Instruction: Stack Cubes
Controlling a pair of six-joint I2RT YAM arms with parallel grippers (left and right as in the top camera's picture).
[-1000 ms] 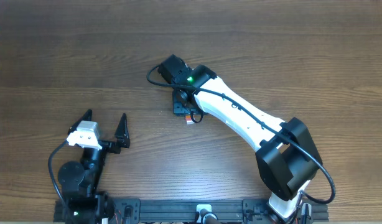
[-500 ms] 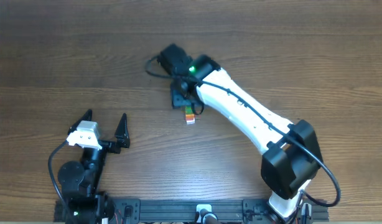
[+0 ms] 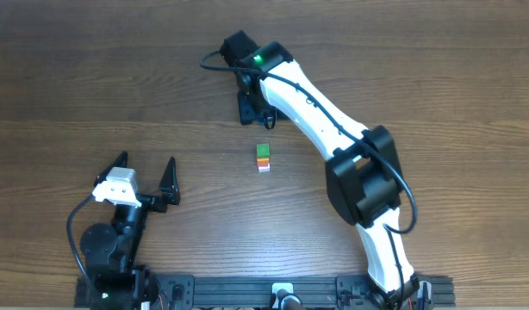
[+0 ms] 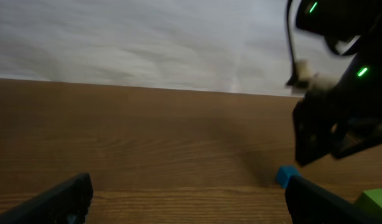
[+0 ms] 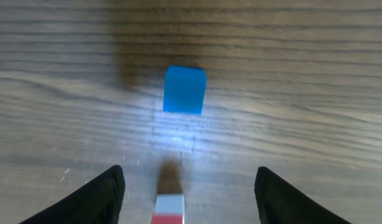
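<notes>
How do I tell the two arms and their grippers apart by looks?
The right arm has white links, black joints, a green light and a black cable at its wrist. The left arm is black, with a white block behind the left gripper and a looping cable. The right gripper has black tapered fingers, like the left.

We can't make out any text, numbers, brands or labels anywhere here. The blue cube (image 5: pixel 184 89) has plain faces, same goes for the little stack of cubes (image 3: pixel 264 158), and the wooden table (image 3: pixel 437 77) is just grain. The closest thing to a sign we get is a green light (image 3: pixel 257 59) glowing on the right arm (image 3: pixel 312 108).
</notes>
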